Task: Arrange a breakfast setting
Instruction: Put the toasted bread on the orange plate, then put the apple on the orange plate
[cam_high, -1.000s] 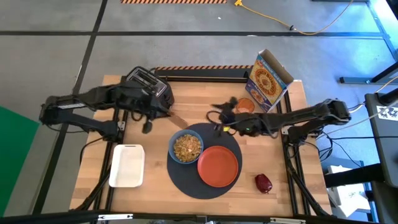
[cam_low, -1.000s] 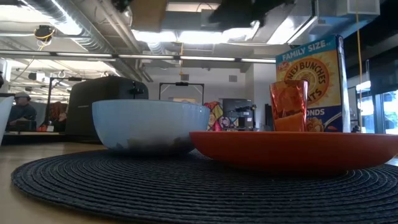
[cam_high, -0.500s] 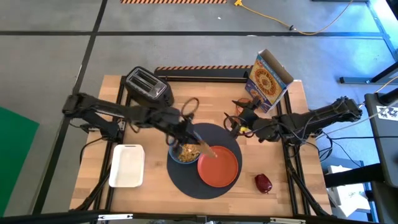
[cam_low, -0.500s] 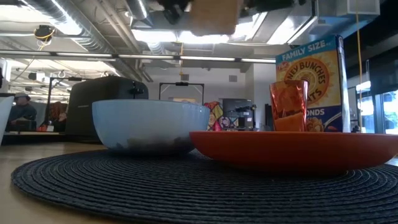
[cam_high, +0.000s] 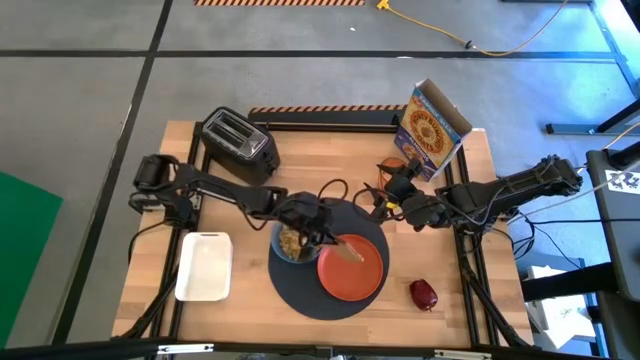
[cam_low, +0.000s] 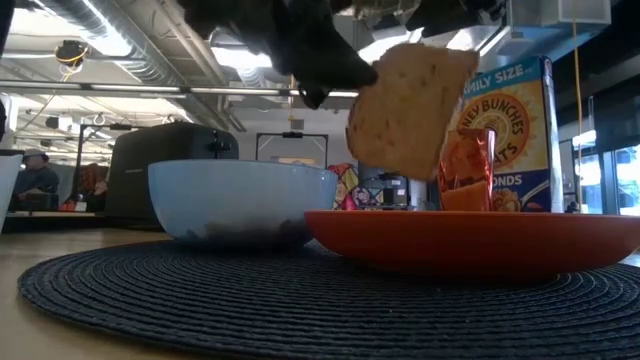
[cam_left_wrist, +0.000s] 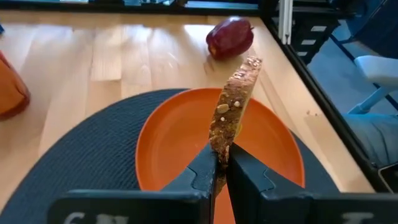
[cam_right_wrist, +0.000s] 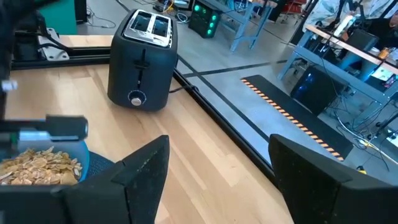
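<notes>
My left gripper (cam_high: 328, 238) is shut on the brown toast slice (cam_high: 347, 250) above the orange plate (cam_high: 355, 275). The plate rests on the round dark-grey mat (cam_high: 300, 290), next to the blue bowl (cam_high: 290, 243) of cereal. In the low view the toast (cam_low: 408, 105) hangs clear above the plate (cam_low: 480, 242). My right gripper (cam_high: 383, 200) is open and empty at the mat's far right edge, just in front of the translucent orange cup (cam_high: 393, 164). The dark-red fruit (cam_high: 423, 294) lies on the table at the near right. My left gripper pinches the toast's two flat faces near one end (cam_left_wrist: 222, 148) between its two fingers. The slice runs on away from the fingers, edge-on in the wrist view. The fingers slant down from the table's left. The toast is tilted and clear of the plate.
A black toaster (cam_high: 238, 140) stands at the far left and a cereal box (cam_high: 432, 128) at the far right. A white tray (cam_high: 204, 265) lies at the near left. Bare wood shows between the toaster and the mat.
My left gripper has carried the toast from beside the toaster toward the table's right and near edges, over the bowl, and down to just above the plate. My right gripper has drawn back toward the table's right edge, off the mat's far rim.
</notes>
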